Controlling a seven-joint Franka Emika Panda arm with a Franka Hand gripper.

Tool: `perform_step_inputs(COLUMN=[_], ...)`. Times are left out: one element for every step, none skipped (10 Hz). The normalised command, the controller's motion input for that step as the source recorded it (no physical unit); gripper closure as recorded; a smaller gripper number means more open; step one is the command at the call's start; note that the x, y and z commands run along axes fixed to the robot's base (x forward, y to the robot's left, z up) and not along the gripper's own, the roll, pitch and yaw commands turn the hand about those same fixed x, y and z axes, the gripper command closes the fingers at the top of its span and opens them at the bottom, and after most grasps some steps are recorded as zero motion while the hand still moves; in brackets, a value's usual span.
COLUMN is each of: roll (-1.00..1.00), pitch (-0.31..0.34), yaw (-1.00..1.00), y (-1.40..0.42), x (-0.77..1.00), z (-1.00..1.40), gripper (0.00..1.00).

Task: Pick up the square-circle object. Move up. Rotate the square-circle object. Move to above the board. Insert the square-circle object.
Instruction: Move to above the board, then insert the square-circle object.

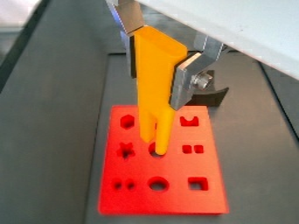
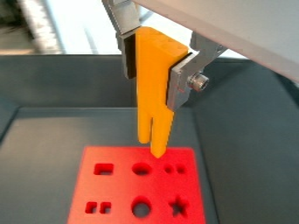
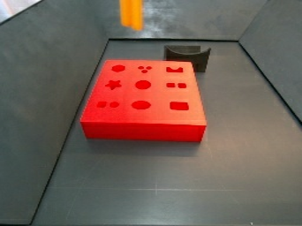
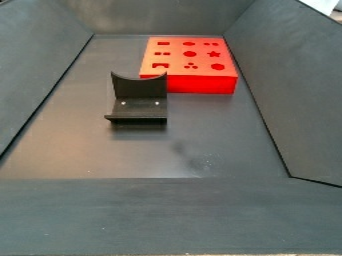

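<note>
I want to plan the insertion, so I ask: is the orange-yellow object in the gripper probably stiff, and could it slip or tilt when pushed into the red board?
The square-circle object looks like a solid forked bar, so probably stiff. It hangs prongs-down, clamped near its top by the gripper, so side contact with the board might tilt it. Its smooth faces could slip.

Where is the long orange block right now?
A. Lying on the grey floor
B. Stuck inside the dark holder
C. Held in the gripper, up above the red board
C: in both wrist views the gripper clamps the square-circle object, prongs hanging above the board.
</note>
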Motion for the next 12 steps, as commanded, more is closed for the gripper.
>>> perform_step_inputs(roll=[0.10, 0.12, 0.12, 0.13, 0.16, 0.19, 0.20, 0.24, 0.23, 0.20, 0.00, 0.01], pitch=[0.049, 0.059, 0.065, 0.078, 0.095, 0.114, 0.130, 0.169, 0.167, 0.157, 0.019, 0.000], yaw=[1.00, 1.00, 1.00, 1.00, 1.00, 1.00, 1.00, 0.85, 0.67, 0.36, 0.00, 0.00], y=[-0.39, -0.16, -0.10, -0.05, -0.04, -0.04, -0.04, -0.04, -0.04, -0.04, 0.00, 0.00], x=[0.29, 0.13, 0.09, 0.07, 0.07, 0.07, 0.07, 0.08, 0.08, 0.10, 0.00, 0.00], z=[0.01, 0.01, 0.00, 0.01, 0.00, 0.00, 0.01, 0.01, 0.01, 0.01, 0.00, 0.00], gripper=[1.00, 1.00, 1.00, 1.00, 1.00, 1.00, 1.00, 1.00, 1.00, 1.00, 1.00, 1.00])
